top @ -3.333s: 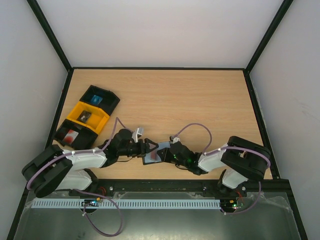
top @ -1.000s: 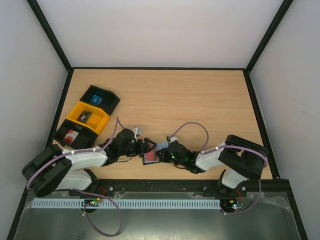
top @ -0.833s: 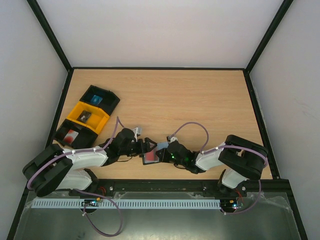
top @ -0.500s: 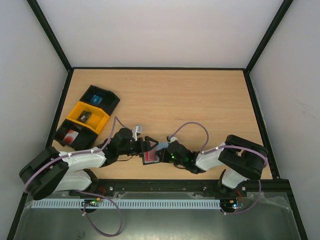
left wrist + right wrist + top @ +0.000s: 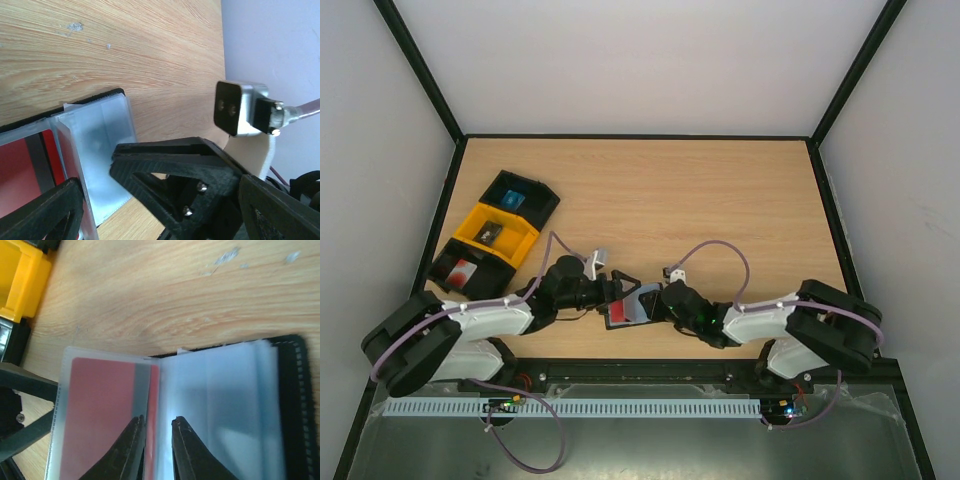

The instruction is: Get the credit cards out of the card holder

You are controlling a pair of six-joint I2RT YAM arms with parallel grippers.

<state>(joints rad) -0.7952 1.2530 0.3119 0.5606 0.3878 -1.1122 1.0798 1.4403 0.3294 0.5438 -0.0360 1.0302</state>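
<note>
The card holder lies open near the table's front edge, between both grippers. A red credit card sits in its clear sleeve. In the right wrist view the red card lies left of the grey-blue sleeves. My right gripper is nearly closed just right of an upright sleeve leaf at the fold; in the top view it is at the holder's right side. My left gripper is wide open at the holder's left. In the left wrist view its fingers straddle the right gripper's finger.
Three open trays stand at the far left: a black one with a blue card, a yellow one with a dark card, and a black one with a red card. The right wrist camera is close to my left gripper.
The right arm has drawn back to the right and the holder now lies spread wider, with more grey-blue sleeve showing. The left gripper has stayed beside the red card.
</note>
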